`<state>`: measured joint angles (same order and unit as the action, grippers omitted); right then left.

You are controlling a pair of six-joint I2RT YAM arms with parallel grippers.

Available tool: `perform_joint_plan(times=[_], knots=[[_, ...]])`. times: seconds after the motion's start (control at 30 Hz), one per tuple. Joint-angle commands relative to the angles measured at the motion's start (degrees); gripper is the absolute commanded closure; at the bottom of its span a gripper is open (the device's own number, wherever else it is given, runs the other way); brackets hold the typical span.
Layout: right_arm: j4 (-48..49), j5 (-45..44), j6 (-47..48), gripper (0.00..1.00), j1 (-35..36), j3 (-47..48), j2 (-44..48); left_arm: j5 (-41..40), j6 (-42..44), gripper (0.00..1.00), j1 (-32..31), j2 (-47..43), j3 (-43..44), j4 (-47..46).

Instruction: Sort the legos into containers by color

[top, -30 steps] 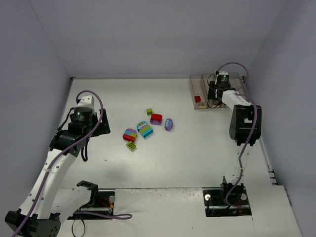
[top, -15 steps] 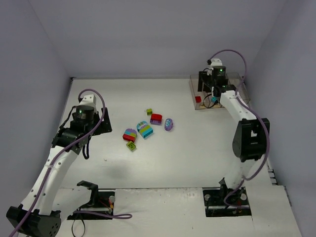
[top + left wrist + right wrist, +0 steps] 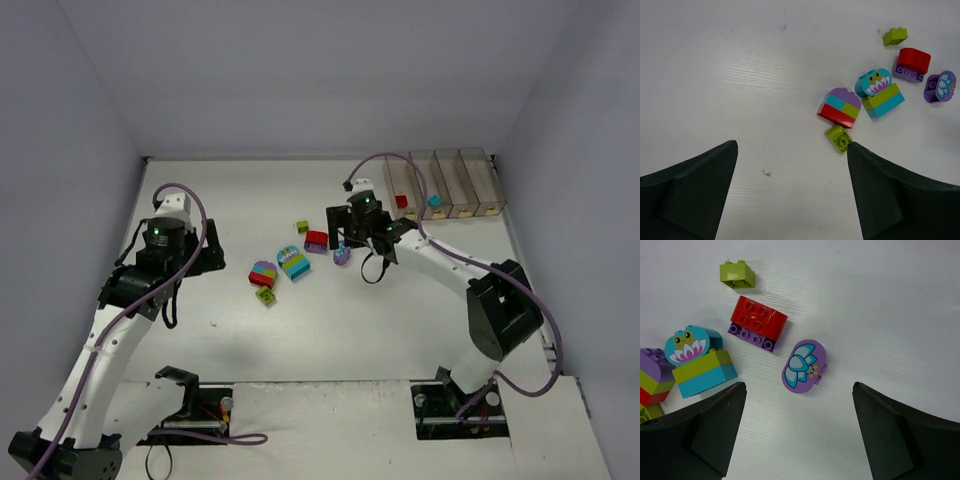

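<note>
Several legos lie loose mid-table: a lime brick [image 3: 302, 226], a red-on-purple brick [image 3: 316, 240], a purple oval brick with a flower [image 3: 342, 252], a teal-and-lime stack [image 3: 293, 262], a purple-red stack [image 3: 263, 272] and a small lime brick [image 3: 266, 295]. The containers [image 3: 470, 185] stand at the back right, with a red brick [image 3: 401, 201] in the leftmost bin and a teal brick [image 3: 434, 201] in the one beside it. My right gripper [image 3: 799, 387] hangs open just above the purple oval [image 3: 804, 366], holding nothing. My left gripper [image 3: 792, 145] is open and empty, the small lime brick [image 3: 838, 138] by its right fingertip.
Grey walls close the table at the back and on both sides. In the right wrist view the red-on-purple brick [image 3: 758, 322] and the teal-and-lime stack [image 3: 701, 361] lie close to the left of the oval. Bare white table lies right of the pile.
My right arm swung from over the containers down and left to the pile, opening its jaws. A teal brick now shows in the second bin. The left arm barely moved.
</note>
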<state>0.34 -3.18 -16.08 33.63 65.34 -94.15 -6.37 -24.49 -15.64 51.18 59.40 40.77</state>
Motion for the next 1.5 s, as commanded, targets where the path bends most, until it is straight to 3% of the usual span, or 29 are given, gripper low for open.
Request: perform_joint_plan(times=[0.0, 0.3, 0.47, 0.57, 0.6, 0.67, 0.7, 0.77, 0.93, 1.1, 1.3, 1.47], knots=[[1.68, -6.57, -10.55, 0.16, 1.26, 0.58, -2.16, 0.57, -0.91, 0.16, 0.17, -0.64, 1.51, -0.43], [0.89, -8.67, -16.17, 0.17, 3.02, 4.53, -12.28, 0.75, -1.44, 0.16, 0.17, -1.96, 1.07, 1.76], [0.98, -11.58, -17.15, 0.3, 3.02, 6.28, -15.53, -0.13, -1.09, 0.16, 0.17, -3.54, 0.72, 3.17], [0.89, -12.99, -15.92, 0.47, 2.85, 7.08, -16.15, -0.75, -0.91, 0.16, 0.17, -3.98, 0.63, 3.87], [0.89, -13.34, -15.48, 0.61, 2.5, 7.43, -16.07, -1.01, -0.82, 0.16, 0.17, -4.24, 0.55, 4.05], [0.89, -14.4, -14.51, 0.77, 1.71, 7.34, -15.11, -1.1, -0.82, 0.16, 0.17, -4.42, 0.28, 4.14], [0.89, -14.48, -14.16, 0.9, 1.1, 7.0, -14.49, -1.01, -0.82, 0.16, 0.17, -4.51, 0.28, 4.14], [0.89, -13.96, -12.5, 0.99, -1.71, 6.64, -12.13, -0.84, -0.82, 0.16, 0.17, -4.6, 0.19, 4.05], [1.15, -10.97, -3.72, 1.0, -10.85, 7.6, -6.32, -0.22, -0.73, 0.16, 0.17, -4.77, -0.42, 3.17], [1.33, -9.66, 7.01, 1.0, -25.17, 13.49, -3.5, 0.04, -0.47, 0.16, 0.17, -4.16, -0.95, 1.33], [1.51, -4.91, 13.25, 1.0, -38.61, 23.68, -8.85, -1.01, 1.2, 0.16, 0.17, -2.4, -0.69, -0.25], [1.59, 0.27, 15.64, 1.0, -42.24, 29.13, -16.5, -0.84, 1.46, 0.16, 0.17, -1.08, -0.86, -2.01]])
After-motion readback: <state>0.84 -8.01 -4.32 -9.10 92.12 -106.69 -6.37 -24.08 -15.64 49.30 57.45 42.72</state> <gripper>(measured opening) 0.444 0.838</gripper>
